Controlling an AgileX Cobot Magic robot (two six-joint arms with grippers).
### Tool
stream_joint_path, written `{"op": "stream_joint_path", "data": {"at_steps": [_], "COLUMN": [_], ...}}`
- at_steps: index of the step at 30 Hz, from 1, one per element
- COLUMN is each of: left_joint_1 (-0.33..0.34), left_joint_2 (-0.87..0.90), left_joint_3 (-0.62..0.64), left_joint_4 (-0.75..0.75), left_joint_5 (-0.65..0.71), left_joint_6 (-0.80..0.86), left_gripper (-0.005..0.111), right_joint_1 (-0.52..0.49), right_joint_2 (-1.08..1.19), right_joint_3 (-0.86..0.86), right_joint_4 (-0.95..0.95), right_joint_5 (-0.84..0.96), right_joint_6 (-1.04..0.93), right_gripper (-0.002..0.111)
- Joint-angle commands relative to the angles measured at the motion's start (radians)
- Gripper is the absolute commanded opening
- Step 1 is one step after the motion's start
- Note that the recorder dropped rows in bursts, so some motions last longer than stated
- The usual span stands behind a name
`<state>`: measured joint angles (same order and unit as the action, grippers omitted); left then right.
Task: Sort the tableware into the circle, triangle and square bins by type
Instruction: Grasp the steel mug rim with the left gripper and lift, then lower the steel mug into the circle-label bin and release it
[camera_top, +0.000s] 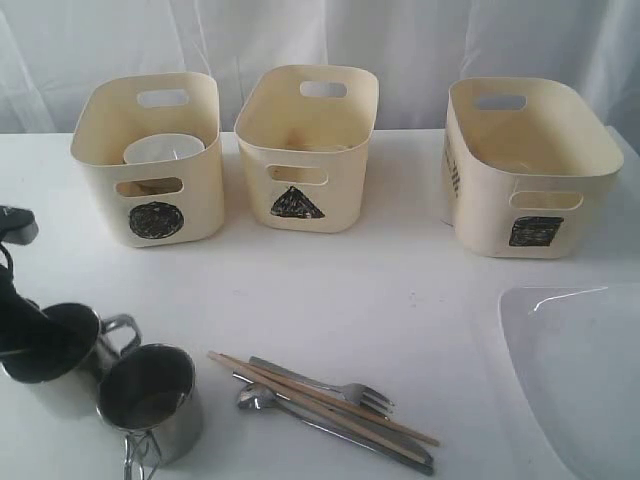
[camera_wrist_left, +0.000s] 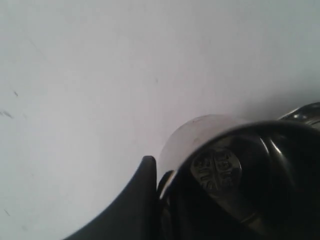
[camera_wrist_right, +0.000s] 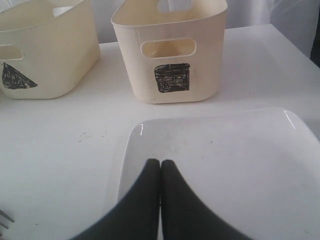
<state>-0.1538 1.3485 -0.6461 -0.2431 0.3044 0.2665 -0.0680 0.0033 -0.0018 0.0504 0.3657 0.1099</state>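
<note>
Two shiny steel mugs stand at the front left: one under my left arm, the other just right of it. My left gripper is shut on the first mug's wall, one finger outside and the other inside. A fork, spoon, knife and wooden chopsticks lie together at the front centre. The white plate is at the front right. My right gripper hangs shut and empty over the plate. A small white bowl sits in the circle bin.
The triangle bin stands at the back centre and the square bin at the back right, both seen in the right wrist view too (triangle bin, square bin). White cloth hangs behind the table.
</note>
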Motion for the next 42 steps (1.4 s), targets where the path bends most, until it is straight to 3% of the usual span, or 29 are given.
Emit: {"op": "stream_joint_path", "data": {"at_steps": [1,6,9,13,16,18,23,27,34,37,42], "left_joint_1": [0.002,0.002,0.002,0.002,0.002,0.002,0.002,0.002,0.002,0.002,0.002], "left_joint_2": [-0.109,-0.190,-0.196,-0.134,-0.040,0.044,0.431,0.594,0.652,0.652,0.643], "left_joint_3": [-0.089,-0.191,-0.238,-0.300,-0.378,-0.449,-0.811,-0.941,-0.969,-0.969,-0.969], "left_joint_4": [-0.007,-0.007,-0.007,-0.007,-0.007,0.006,0.072,0.073,0.073,0.073,0.073], "left_joint_5": [-0.014,-0.160,-0.346,-0.631,-0.738,-0.731,-0.631,-0.557,-0.498,-0.498,-0.495], "left_joint_6": [-0.004,-0.004,-0.004,-0.004,-0.004,-0.004,-0.004,-0.008,-0.008,-0.040,-0.121], "left_gripper": [0.000,0.000,0.000,0.000,0.000,0.000,0.000,0.002,0.052,0.059,0.061], "right_joint_1": [0.000,0.000,0.000,0.000,0.000,0.000,0.000,0.000,0.000,0.000,0.000], "right_joint_2": [-0.003,-0.003,-0.003,-0.003,-0.003,-0.003,-0.003,-0.003,-0.003,-0.003,-0.003], "right_joint_3": [0.002,0.002,0.002,0.002,0.002,0.002,0.002,0.002,0.002,0.002,0.002], "right_joint_4": [0.001,0.001,0.001,0.001,0.001,0.001,0.001,0.001,0.001,0.001,0.001], "right_joint_5": [-0.013,-0.013,-0.013,-0.013,-0.013,-0.013,-0.013,-0.013,-0.013,-0.013,-0.013], "right_joint_6": [-0.001,-0.001,-0.001,-0.001,-0.001,-0.001,-0.001,-0.001,-0.001,-0.001,-0.001], "right_gripper": [0.000,0.000,0.000,0.000,0.000,0.000,0.000,0.000,0.000,0.000,0.000]}}
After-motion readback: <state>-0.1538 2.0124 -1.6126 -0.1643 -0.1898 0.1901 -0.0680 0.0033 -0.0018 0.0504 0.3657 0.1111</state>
